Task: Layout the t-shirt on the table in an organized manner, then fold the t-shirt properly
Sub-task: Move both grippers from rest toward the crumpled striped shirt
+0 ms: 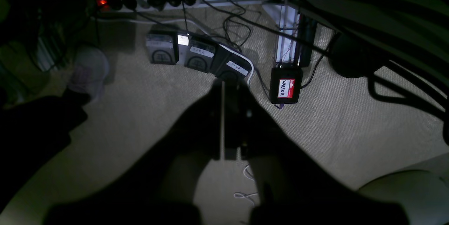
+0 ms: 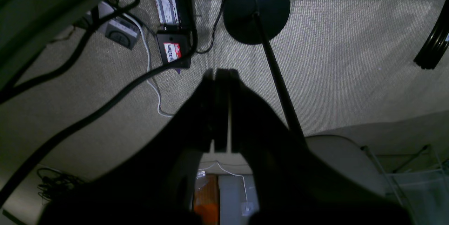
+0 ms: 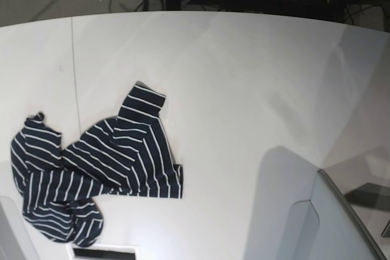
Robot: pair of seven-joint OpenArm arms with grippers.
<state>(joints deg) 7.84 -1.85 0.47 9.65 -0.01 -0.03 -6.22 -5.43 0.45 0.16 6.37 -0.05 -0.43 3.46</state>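
T-shirt [image 3: 103,165]: dark navy cloth, thin white stripes. Lies crumpled on the surface [image 3: 244,89], toward the near edge, at the left of the base view. One sleeve-like flap juts toward the far side; another lobe bunches at the far left; a third is rolled under at the near edge. Not laid out, no fold begun.

Left hand [image 1: 224,120]: fingers pressed together, holding nothing. Its wrist view shows it hanging over carpeted floor above foot pedals [image 1: 198,56] and cables, below surface level and well apart from the shirt.

Right hand [image 2: 221,109]: fingers pressed together, empty. Hangs over carpet near a round black lamp base [image 2: 256,7].

Risks, as judged:
- Layers overlap, so a pinch may catch two plies and drag the whole heap instead of opening it.
- The shirt sits near the edge; a pull toward that side could slide it off.
- Both hands must rise past the edge; a low approach could strike it.
- Hidden neckband makes orientation uncertain.
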